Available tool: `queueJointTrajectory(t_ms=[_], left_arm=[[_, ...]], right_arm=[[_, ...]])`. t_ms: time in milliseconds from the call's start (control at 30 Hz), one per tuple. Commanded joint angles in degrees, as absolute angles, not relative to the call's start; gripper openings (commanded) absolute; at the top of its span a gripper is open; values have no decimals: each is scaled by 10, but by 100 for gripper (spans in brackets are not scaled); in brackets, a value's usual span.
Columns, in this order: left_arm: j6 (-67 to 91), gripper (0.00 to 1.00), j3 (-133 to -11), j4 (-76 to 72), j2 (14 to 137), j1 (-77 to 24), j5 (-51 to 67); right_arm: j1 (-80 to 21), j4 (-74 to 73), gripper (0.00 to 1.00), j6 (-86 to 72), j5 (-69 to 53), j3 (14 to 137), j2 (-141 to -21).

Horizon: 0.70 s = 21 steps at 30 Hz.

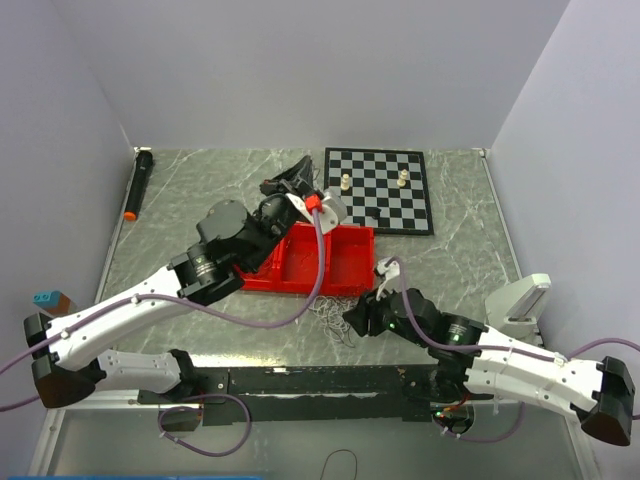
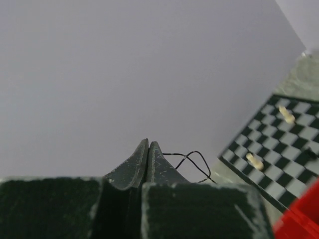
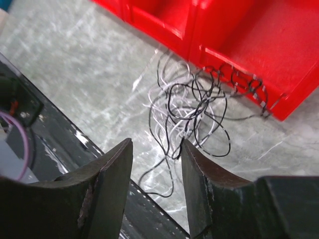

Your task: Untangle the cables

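Right tool (image 3: 155, 144) parted, cables (image 3: 189, 112) just beyond tips; left tool (image 2: 148, 145) pinching black cable (image 2: 193, 157).

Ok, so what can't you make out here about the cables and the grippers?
- Top view: cables too fine to tell strands apart; right gripper covers one side.
- Left wrist view: left gripper shut on a black wire; its lower end is too thin to follow.
- Right wrist view: strands overlap, so knots cannot be told; red tray cut off by the frame's edge.
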<state>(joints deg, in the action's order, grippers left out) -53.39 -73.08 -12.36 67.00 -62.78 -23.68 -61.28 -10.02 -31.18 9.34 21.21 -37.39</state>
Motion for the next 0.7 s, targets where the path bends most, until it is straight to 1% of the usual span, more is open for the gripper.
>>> queueJointTrajectory(t_ms=[0, 300, 467, 667], left_arm=[[-402, 1, -698, -90, 645, -585, -215], [-336, 1, -619, -132, 685, -541, -171], [-304, 1, -621, -129, 720, -525, -154], [-278, 1, -612, -138, 750, -515, -142]], right_arm=[[-618, -111, 50, -305, 117, 248, -347], [-617, -119, 48, -303, 120, 274, -349], [-606, -122, 48, -296, 124, 279, -353], [-579, -115, 47, -299, 99, 271, -350]])
